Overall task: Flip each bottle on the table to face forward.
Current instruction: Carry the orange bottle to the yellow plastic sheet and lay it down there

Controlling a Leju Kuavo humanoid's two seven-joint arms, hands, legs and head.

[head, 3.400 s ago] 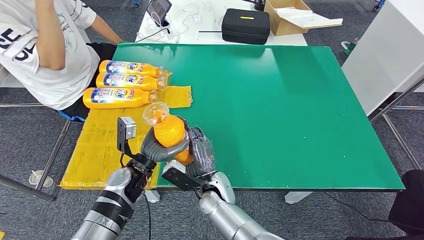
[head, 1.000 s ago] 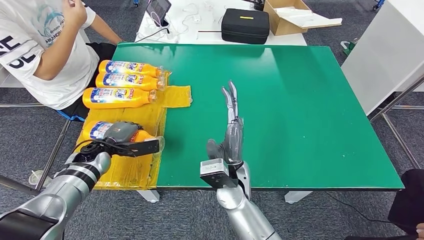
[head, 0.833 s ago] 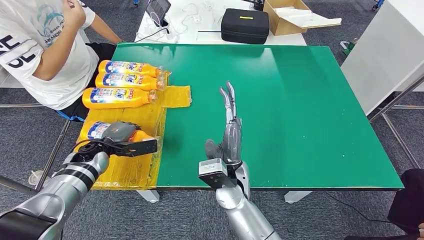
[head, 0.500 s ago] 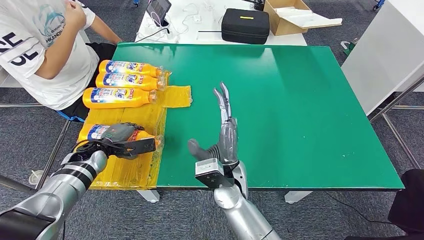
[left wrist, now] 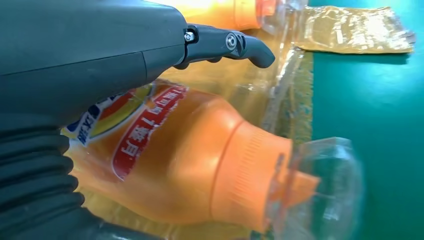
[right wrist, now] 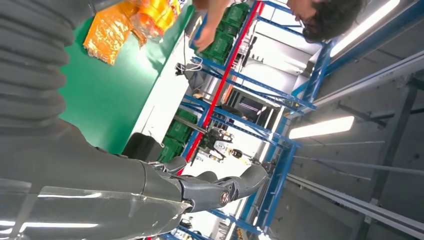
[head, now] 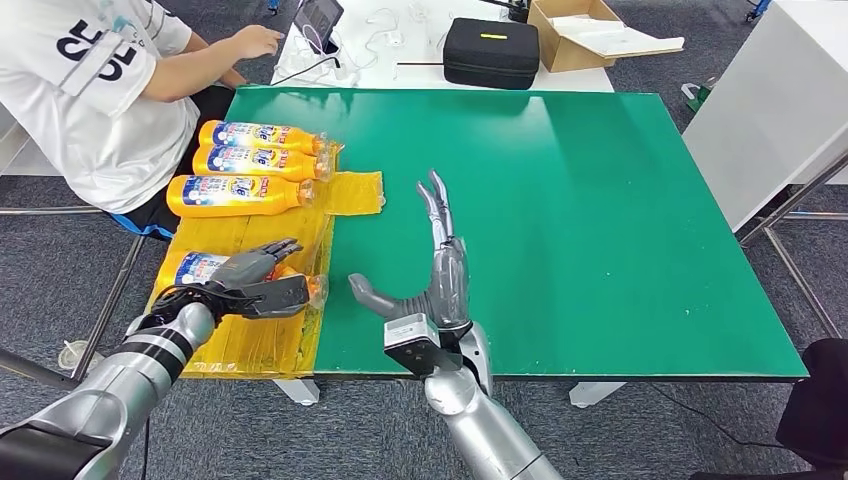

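Head view takes in the green table [head: 560, 200], which spreads across the middle of the frame, with a person in a white shirt [head: 95, 95] seated at its upper left corner. A sheet of yellow plastic wrap [head: 250, 250] runs down the table's left edge, from the upper left toward the lower left of the frame. At the top centre sits a black case [head: 491, 52], and a cardboard box [head: 590, 35] stands just to its right.

Three orange bottles [head: 245, 163] lie side by side on the wrap at the upper left, labels showing and caps pointing right. A fourth bottle [head: 205, 270] lies alone on the wrap at the lower left, well apart from the other three, its cap also to the right under a clear cover.

At lower centre the right hand [head: 430, 275] is raised above the table, fingers straight and spread, thumb out to the left, holding nothing. The left hand [head: 255, 285] is over the fourth bottle with its fingers lifted and apart, not closed on it (whether the palm touches the bottle cannot be told). In the left wrist view that bottle [left wrist: 190, 160] lies just under the hand, one dark finger [left wrist: 225, 44] stretched out clear above it.
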